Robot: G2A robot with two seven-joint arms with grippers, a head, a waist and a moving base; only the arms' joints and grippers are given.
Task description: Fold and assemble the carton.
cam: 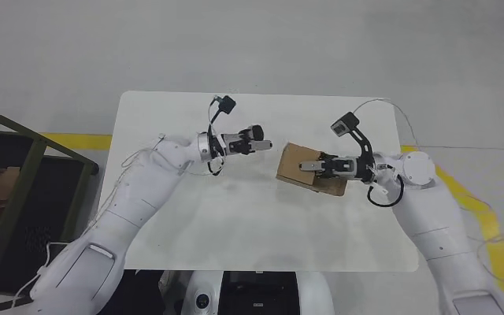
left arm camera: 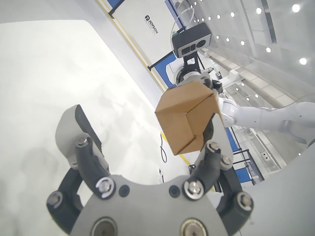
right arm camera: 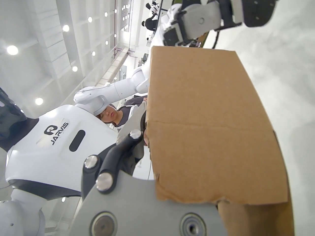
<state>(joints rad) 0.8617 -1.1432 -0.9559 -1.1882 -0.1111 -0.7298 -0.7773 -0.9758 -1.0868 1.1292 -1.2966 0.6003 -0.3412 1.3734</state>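
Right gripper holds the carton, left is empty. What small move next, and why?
Probably ease the open left gripper toward the carton: it hangs apart, the right gripper clamps a wall, and the facing end looks not fully folded.

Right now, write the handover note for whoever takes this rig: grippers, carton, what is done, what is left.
Left gripper: open, holding nothing, beside the carton and apart from it.
Right gripper: shut on a carton wall, over the middle of the table.
Done: the carton is opened into a box shape; the end facing the left gripper has flaps folded inward.
Left: whether those flaps are locked is unclear; probably press them home with the left gripper, then check and close the other end.
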